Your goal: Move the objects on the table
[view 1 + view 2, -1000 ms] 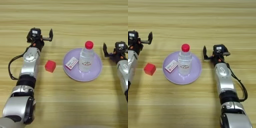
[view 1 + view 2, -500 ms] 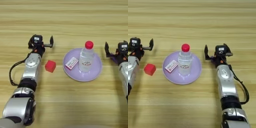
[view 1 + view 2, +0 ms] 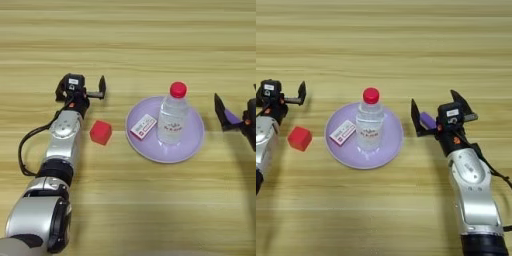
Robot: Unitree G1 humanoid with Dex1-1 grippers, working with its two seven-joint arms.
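Wooden planks of the bench (image 3: 150,30) filled the left eye view. The left gripper (image 3: 82,88) lay on the left side with its jaws spread wide and empty, just above the small red cube (image 3: 100,132), which sat on the bare wood beside a lilac plate (image 3: 192,145). On that plate the water bottle (image 3: 173,117) stood upright, with a small white and red card-like item (image 3: 143,126) lying flat to its left; its print was too small to read. At the right edge the right gripper (image 3: 235,117) was cut off, only one black finger and a bit of purple showing.

From the right eye view the right gripper (image 3: 438,112) showed whole, jaws parted, right of the plate. The purple bar (image 3: 428,120) lay between the fingers, mostly hidden by the gripper body; whether they touched it could not be made out. Here the left gripper (image 3: 281,95) was clipped by the left edge.
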